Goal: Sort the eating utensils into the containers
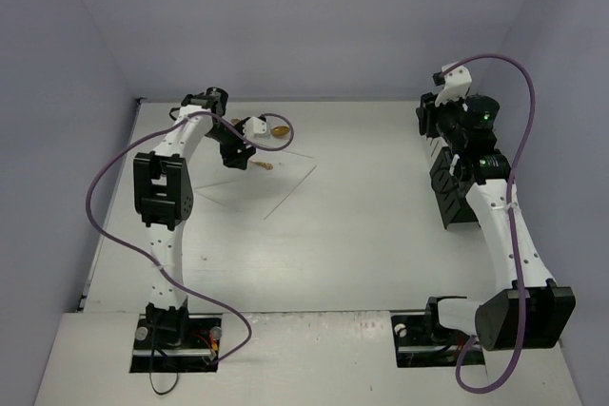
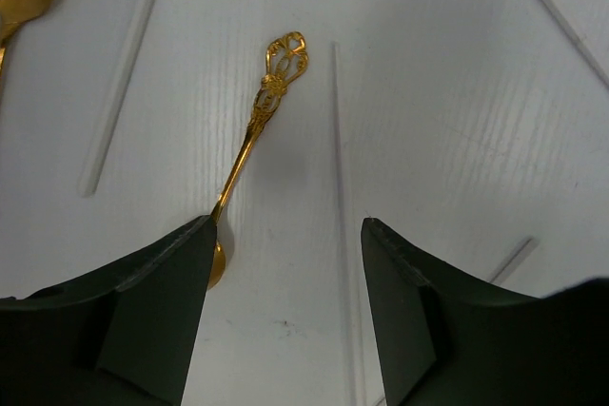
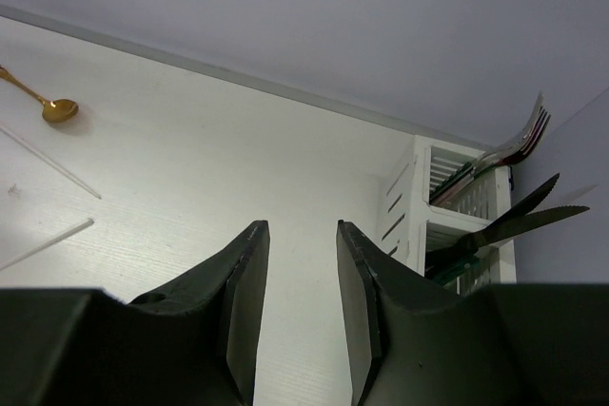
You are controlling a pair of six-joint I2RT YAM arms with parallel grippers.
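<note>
No text, label, brand, number or sign is readable anywhere.

The top view looks down from above and behind the arm bases (image 1: 176,330) over the whole bench (image 1: 362,235). The left wrist view looks steeply down, close to the bench, past the left fingers (image 2: 152,320) at a gold spoon (image 2: 257,130) ahead of them, shared with the top view. The right wrist view looks from higher up across the bench between the right fingers (image 3: 238,311).
</note>
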